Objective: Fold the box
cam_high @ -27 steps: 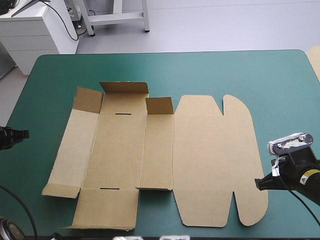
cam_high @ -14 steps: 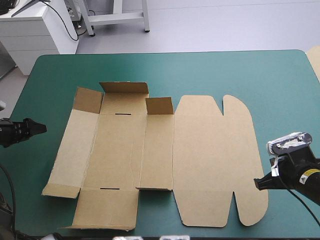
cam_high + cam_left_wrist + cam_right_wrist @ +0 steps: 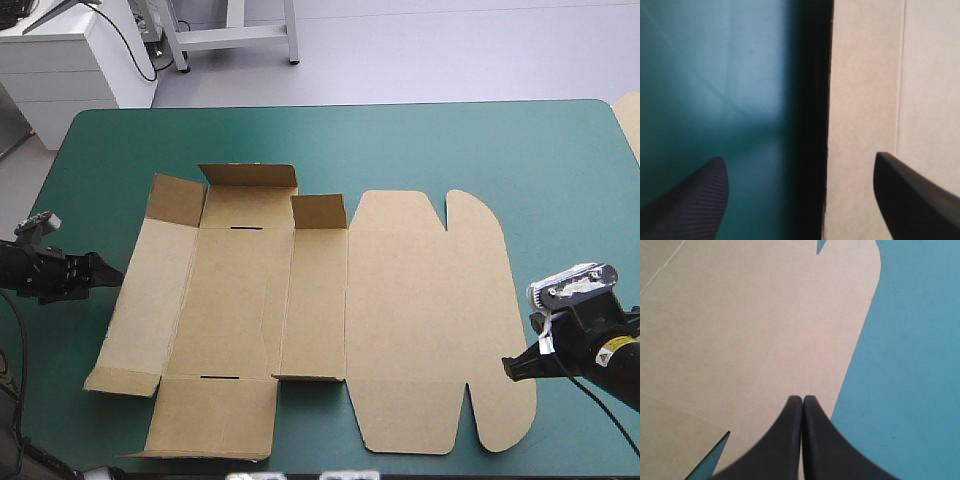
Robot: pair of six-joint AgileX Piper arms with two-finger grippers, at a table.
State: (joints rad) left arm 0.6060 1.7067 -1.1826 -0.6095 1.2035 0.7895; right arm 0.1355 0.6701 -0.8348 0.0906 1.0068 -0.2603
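The brown box [image 3: 400,320] lies as a cut sheet across the middle of the counter [image 3: 450,140], which has a teal-green cover. Its broad lid panel, with two rounded ears, is flat on the right side, and the base and side panels are on the left. Three small flaps [image 3: 248,176] along the sheet's far edge stand raised, and the flap at the near left corner [image 3: 122,380] is lifted slightly. The left jaws are open and sit low at the sheet's left edge. In the left wrist view one black finger [image 3: 690,205] hangs over the cover and the other over the box [image 3: 865,100] — the edge runs between them, with a dark shadow along it. The right jaws are closed to a single point at the lid panel's right edge, beside the near ear — their tip is over the box [image 3: 740,340], just inside its curved rim. That tip does not touch the board.
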